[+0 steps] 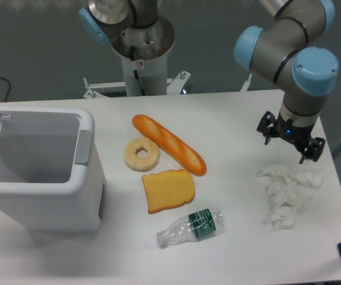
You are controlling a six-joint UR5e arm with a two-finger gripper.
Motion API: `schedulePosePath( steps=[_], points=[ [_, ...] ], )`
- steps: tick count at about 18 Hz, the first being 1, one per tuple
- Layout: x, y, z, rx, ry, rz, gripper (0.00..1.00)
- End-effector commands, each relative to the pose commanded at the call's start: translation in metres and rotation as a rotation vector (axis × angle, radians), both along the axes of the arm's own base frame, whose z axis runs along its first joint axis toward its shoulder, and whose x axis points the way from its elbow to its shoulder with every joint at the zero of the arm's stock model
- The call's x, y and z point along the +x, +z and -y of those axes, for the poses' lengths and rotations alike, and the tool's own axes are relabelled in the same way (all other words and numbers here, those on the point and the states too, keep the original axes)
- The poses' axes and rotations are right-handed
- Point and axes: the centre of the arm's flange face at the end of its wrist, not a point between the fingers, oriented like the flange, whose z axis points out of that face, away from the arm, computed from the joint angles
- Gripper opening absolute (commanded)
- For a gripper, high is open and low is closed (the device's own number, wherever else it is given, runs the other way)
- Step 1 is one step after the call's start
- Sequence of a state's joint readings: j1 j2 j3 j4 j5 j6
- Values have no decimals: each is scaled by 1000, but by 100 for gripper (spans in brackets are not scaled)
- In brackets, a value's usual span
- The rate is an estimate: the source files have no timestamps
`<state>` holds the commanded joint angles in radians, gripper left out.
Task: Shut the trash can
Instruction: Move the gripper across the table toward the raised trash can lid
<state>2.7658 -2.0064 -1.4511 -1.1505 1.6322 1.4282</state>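
Clearly approach step, nothing begun: trash can [40,172] sits open, well apart from the claw [291,142] across the desk [229,113], lid raised at its far edge. Claw's fingers probably spread, empty; hard to tell. Next: cross over, reach behind lid, push it down.

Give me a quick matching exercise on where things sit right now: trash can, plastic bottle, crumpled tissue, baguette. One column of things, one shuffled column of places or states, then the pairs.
Things:
1. trash can
2. plastic bottle
3. crumpled tissue
4. baguette

Places or states:
A. lying on its side near the front edge, below the toast slice
B. at the right, just under the end effector
C. at the left edge, lid up, inside showing
D. lying diagonally mid-table, next to the bagel ring

Pairs: 1-C, 2-A, 3-B, 4-D
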Motion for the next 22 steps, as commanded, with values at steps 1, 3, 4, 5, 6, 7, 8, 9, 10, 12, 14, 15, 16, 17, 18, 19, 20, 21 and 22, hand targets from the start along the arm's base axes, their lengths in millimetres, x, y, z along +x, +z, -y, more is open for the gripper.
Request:
schedulePosePath(
  steps=[1, 3, 4, 5, 6, 7, 8, 9, 10, 12, 14, 15, 16, 17, 18, 19, 20, 21, 22],
  points=[
    [0, 0, 0, -1, 5, -1, 100],
    [2, 2, -1, -1, 5, -4, 100],
    [3, 7, -2, 4, 5, -11, 100],
    [5, 10, -3, 6, 1, -13, 100],
    [10, 18, -3, 6, 0, -25, 100],
    [20, 25, -9, 14, -14, -31, 100],
    [31, 30, -14, 21, -22, -34, 100],
    [45, 38, -15, 28, 2, -41, 100],
    [58, 50, -12, 40, 43, -54, 100],
    [82, 60, -23, 55, 64, -64, 100],
    [93, 68, -21, 63, 71, -71, 100],
    [98, 69, -21, 66, 88, -71, 100],
    [108, 76, -22, 74, 98, -78, 100],
    [118, 81, -23, 81, 111, -83, 100],
    [128, 96, -20, 100, 143, -103, 100],
    [141, 106, -21, 123, 182, -111, 100],
    [156, 115, -26, 151, 219, -112, 100],
    [176, 127, -32, 183, 244, -115, 100],
    [194, 136, -36, 208, 260, -118, 100]
  ],
)
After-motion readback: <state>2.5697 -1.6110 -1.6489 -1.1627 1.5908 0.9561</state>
